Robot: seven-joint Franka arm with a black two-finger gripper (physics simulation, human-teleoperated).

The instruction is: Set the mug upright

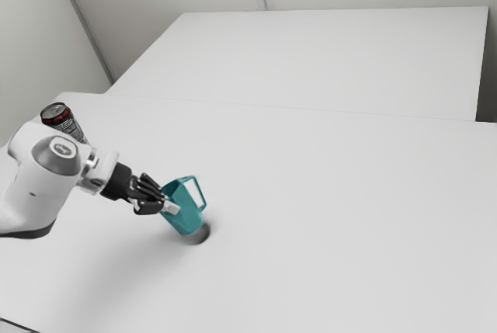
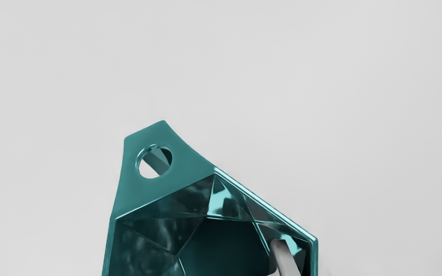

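The teal faceted mug leans in the exterior view, its mouth tipped toward the arm and its handle on the side away from it. Below its base lies a dark round patch; whether the base touches the table cannot be told. My gripper is at the mug's near side, by the rim. In the wrist view I look into the open mouth of the mug, with the holed handle top rising from one rim edge. Part of my gripper is inside the mouth, near a side wall; the mug's lower part is hidden.
A dark can with red marks stands behind the arm at the exterior view's left. The white table extends widely around the mug, and another white surface adjoins its far side, below pale walls.
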